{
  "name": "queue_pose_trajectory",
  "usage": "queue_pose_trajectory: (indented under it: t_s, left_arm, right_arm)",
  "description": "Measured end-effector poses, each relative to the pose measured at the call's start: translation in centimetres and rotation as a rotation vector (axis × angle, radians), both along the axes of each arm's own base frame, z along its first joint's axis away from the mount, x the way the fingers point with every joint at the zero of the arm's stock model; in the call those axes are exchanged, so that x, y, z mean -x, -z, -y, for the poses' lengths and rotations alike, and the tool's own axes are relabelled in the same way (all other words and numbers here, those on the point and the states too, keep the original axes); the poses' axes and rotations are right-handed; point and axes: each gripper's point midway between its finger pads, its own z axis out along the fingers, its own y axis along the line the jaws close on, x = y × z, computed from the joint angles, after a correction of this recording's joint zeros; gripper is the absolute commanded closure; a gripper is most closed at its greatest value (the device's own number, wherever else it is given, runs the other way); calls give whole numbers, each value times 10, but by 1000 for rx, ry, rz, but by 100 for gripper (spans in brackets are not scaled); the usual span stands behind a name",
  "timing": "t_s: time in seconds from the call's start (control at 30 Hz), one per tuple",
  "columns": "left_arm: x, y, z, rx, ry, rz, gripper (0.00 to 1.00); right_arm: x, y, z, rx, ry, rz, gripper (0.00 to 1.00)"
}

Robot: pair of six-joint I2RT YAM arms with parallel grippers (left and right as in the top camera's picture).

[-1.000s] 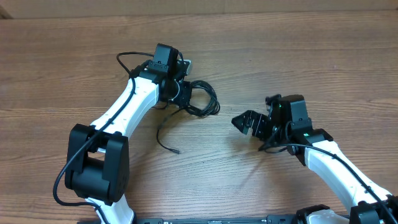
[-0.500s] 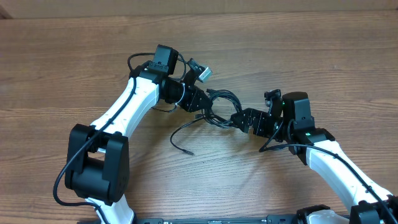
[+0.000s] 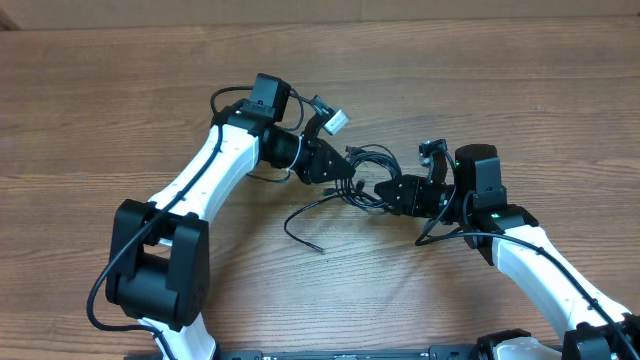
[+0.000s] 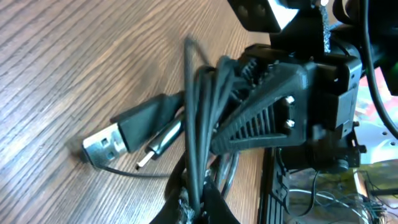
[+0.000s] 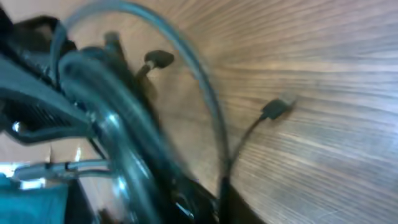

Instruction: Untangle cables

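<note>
Cables are sitting mid-table as one tangled black bundle, hanging between the two grippers.

Left gripper is clenching the left side of the bundle. The left wrist view is showing several strands running straight down into its fingers.

Right gripper is coming in from the right, and its fingers are looking clamped onto the loops on the near-right side of the bundle. The right wrist view is too blurred to confirm more than strands crossing right in front of the lens.

The two grippers are sitting very close together, nearly touching, with the knot packed in between. In the left wrist view the ribbed finger of the right gripper is blocking most of what is behind the strands.

USB-A plug and a smaller plug are sticking out just left of the strands there. Overhead, the silver wrist camera is showing on the far side of the left gripper.

One loose tail is trailing off the bundle toward the near side and ending on the wooden table.

The left arm's own thicker wire is looping just beside its wrist, apart from the tangle.
</note>
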Motion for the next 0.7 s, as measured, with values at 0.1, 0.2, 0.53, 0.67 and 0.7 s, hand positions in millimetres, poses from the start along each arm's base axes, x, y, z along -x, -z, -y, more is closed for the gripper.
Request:
queue_pose_trajectory:
  t_s: [0.1, 0.2, 0.53, 0.67, 0.7]
  left_arm:
    - [-1, 2, -1, -13, -5, 3, 96]
    - [-4, 11, -3, -75, -39, -8, 96]
    - [-15, 43, -14, -322, -233, -109, 96]
    - [-24, 48, -24, -365, -304, -122, 96]
    - [-26, 49, -26, -372, -316, -125, 96]
  right_arm:
    - [3, 2, 0, 1, 2, -22, 96]
    - [6, 11, 5, 31, 23, -59, 96]
    - [18, 48, 39, 210, 250, -289, 91]
    - [14, 47, 42, 196, 280, -295, 91]
    - [13, 45, 39, 179, 276, -292, 94]
